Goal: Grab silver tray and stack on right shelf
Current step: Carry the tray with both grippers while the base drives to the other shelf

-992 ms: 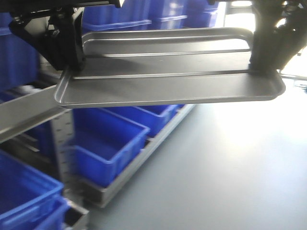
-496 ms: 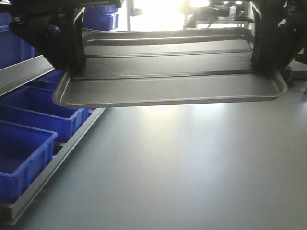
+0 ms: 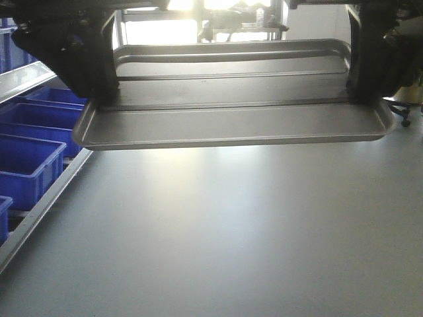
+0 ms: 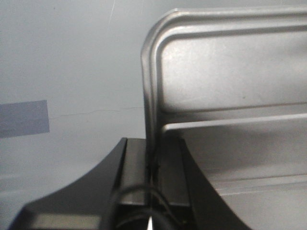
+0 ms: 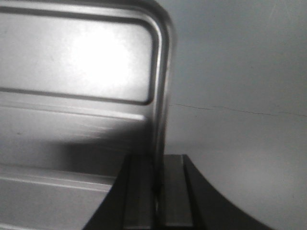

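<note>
The silver tray (image 3: 231,122) hangs level in the air across the top of the front view, its two long ridges running side to side. My left gripper (image 3: 99,92) is shut on the tray's left rim, and my right gripper (image 3: 362,86) is shut on its right rim. In the left wrist view the black fingers (image 4: 136,167) pinch the rim of the tray (image 4: 230,81) with my left gripper (image 4: 152,158) closed round it. The right wrist view shows my right gripper (image 5: 156,177) clamped on the tray (image 5: 72,62) edge. The right shelf is out of view.
Blue bins (image 3: 26,165) sit in a low rack (image 3: 39,205) along the left. Grey floor (image 3: 231,251) spreads below the tray. A chair base (image 3: 400,119) stands at the far right. A blue tape patch (image 4: 24,118) marks the floor. Bright windows (image 3: 185,6) glare behind.
The view has swung to the right: the blue bins slid off to the left and more bare floor shows. The tray stays gripped at both ends.
</note>
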`<state>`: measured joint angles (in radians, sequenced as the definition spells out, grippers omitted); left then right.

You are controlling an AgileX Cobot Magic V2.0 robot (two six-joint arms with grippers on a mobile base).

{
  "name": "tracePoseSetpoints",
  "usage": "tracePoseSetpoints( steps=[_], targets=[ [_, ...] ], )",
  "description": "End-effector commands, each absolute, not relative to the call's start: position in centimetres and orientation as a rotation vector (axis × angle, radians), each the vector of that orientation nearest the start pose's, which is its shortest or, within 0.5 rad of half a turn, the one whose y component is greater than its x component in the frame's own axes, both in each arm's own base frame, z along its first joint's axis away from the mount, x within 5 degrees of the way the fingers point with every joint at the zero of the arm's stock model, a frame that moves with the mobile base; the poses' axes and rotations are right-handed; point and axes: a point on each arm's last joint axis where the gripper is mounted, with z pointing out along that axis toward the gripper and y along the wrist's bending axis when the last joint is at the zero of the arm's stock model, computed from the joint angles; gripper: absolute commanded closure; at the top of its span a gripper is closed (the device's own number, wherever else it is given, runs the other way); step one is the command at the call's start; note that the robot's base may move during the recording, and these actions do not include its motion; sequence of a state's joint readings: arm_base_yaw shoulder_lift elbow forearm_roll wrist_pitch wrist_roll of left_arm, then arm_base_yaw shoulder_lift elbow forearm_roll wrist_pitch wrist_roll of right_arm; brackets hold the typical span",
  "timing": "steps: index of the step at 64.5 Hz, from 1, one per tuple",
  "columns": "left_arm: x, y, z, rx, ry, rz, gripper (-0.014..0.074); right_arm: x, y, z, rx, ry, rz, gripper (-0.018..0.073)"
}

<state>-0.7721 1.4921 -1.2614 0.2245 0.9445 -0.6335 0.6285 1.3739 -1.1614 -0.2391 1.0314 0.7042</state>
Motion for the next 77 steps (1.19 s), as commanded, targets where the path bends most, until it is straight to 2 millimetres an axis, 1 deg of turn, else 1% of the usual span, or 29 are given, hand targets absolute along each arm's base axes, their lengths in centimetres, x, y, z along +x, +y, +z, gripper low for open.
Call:
tracePoseSetpoints(
  steps=[1,77],
  targets=[
    [22.86,-20.76,33.86,0.328,2.516,-0.294,0.0689,23.29,14.54,33.85,-0.031,2.547,0.189,0.0503],
    [22.78,-20.74,33.81,0.325,2.527,-0.295,0.0689,23.26,14.51,33.82,-0.030,2.551,0.185,0.0503]
  ],
)
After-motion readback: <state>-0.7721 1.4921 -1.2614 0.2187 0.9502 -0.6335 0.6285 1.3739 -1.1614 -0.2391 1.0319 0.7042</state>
